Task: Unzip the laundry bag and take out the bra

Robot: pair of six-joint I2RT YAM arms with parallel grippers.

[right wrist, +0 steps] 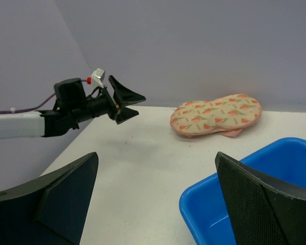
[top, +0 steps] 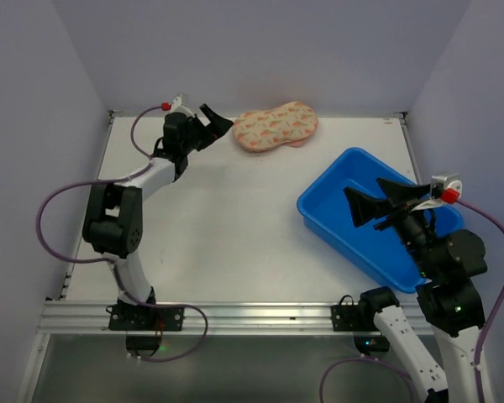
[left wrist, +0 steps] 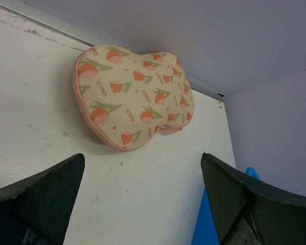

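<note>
The left gripper (top: 216, 122) hangs with its two black, wedge-shaped fingers spread wide, holding nothing and touching nothing, just left of the laundry bag (top: 275, 128) at the far edge of the white table (top: 235, 235). The bag lies flat near the back wall, a soft, padded, peanut-shaped pouch in pale cream. Its fine mesh cover is printed with orange-red tulips on green stems, and a pink edging runs round its rim. A plain pink fold of fabric pokes out from under its right lobe. From the left wrist camera the bag sits ahead of the gap between the fingers, clear of both.

On the right side of the table, the right gripper (top: 363, 188) hovers above a blue plastic tub (top: 336, 237), its fingers likewise well apart and empty. The tub is a smooth, glossy rectangle with rounded corners and a rolled rim, set at an angle on the table, well apart from the bag. The tabletop is matt white, scuffed and speckled near the back edge, with a metal rail along the front where both arms are bolted.
</note>
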